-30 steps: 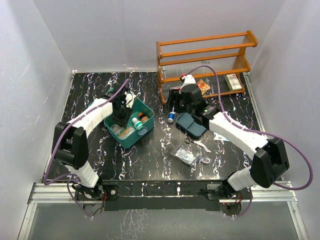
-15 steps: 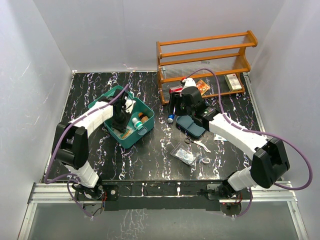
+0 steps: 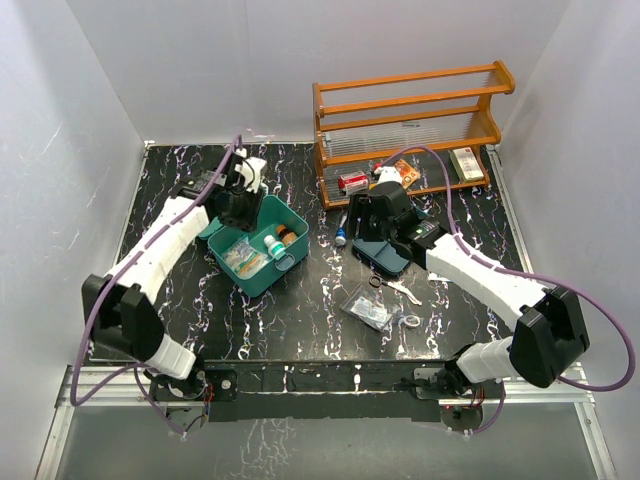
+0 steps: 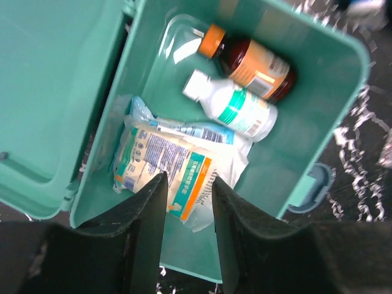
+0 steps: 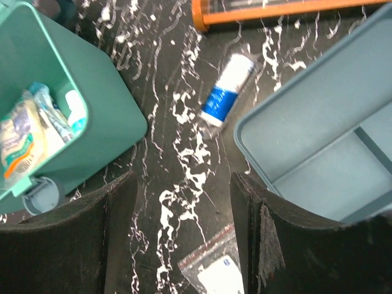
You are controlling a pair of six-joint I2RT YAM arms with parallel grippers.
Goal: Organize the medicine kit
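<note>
I held the left hand (image 4: 187,182), fingers apart and empty, above the open teal-green plastic medicine kit (image 3: 258,283) on the black marbled tabletop (image 3: 300,320). The right hand (image 5: 182,184), spread and empty, could nudge the round blue-and-white tube (image 5: 226,92), rolling it away.

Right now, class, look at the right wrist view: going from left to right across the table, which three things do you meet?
kit → tube → tray
</note>
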